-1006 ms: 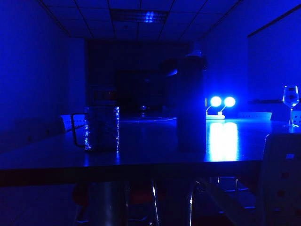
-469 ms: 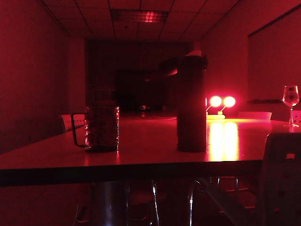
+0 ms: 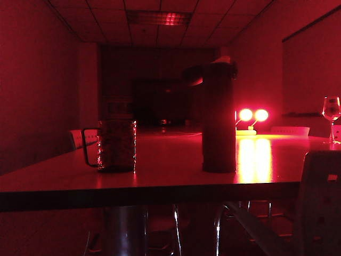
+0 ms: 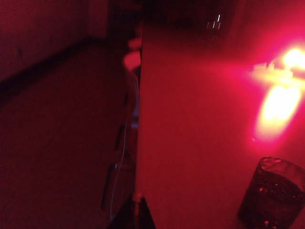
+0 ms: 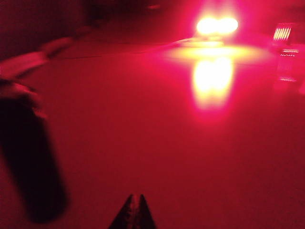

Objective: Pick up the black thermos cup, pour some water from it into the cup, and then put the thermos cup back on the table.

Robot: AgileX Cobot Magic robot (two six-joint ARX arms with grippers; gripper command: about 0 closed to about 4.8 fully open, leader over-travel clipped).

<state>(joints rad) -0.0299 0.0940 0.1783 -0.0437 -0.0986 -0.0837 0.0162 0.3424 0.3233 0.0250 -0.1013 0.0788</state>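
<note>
Under dim red light the tall black thermos cup (image 3: 218, 120) stands upright near the table's (image 3: 160, 184) front edge, right of centre. The short dimpled glass cup (image 3: 116, 145) with its dark loop handle stands to its left. In the left wrist view the cup (image 4: 272, 195) sits off to one side of my left gripper (image 4: 137, 198), which hangs shut and empty over the table's side edge. In the right wrist view the thermos cup (image 5: 29, 162) is a blurred dark cylinder beside my right gripper (image 5: 135, 196), also shut and empty above the tabletop. Neither gripper shows in the exterior view.
Two bright lamps (image 3: 253, 115) glare at the table's far end, mirrored on the glossy top. A stemmed wine glass (image 3: 331, 118) stands at the far right. A chair back (image 3: 319, 200) rises at the front right, and chairs (image 4: 126, 95) line the table's side.
The room light turned from blue to red. In the exterior view the thermos cup and cup stay in place, apart from a slight shift of the whole picture.
</note>
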